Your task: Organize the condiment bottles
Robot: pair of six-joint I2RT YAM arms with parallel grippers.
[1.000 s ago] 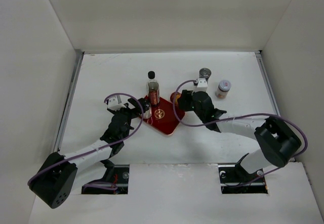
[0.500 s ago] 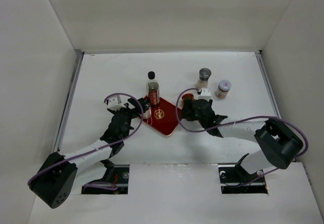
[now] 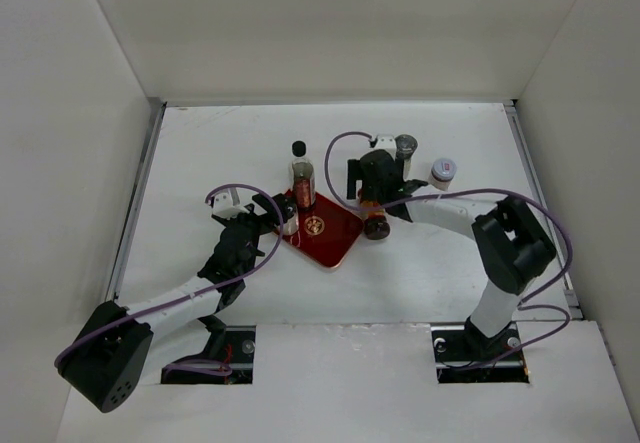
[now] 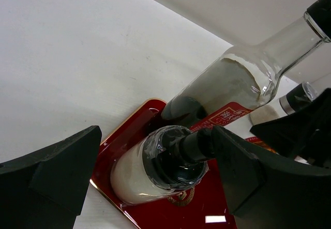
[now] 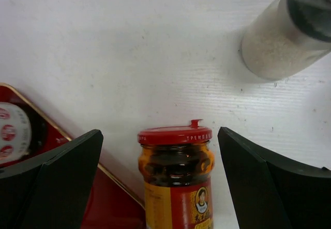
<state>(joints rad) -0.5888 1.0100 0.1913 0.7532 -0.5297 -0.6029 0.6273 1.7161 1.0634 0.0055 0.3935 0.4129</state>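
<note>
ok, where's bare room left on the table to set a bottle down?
Bare: back-left table, between the left wall and the tall black-capped bottle; also the strip from the red tray to the near edge. Crowded: back right, around the red-capped jar, grey-capped shaker and red-labelled jar.

We see the left arm stretched forward, left end effector (image 3: 283, 215) jaws spread wide. Right arm folded sharply at the elbow, right end effector (image 3: 368, 187) jaws wide apart.
</note>
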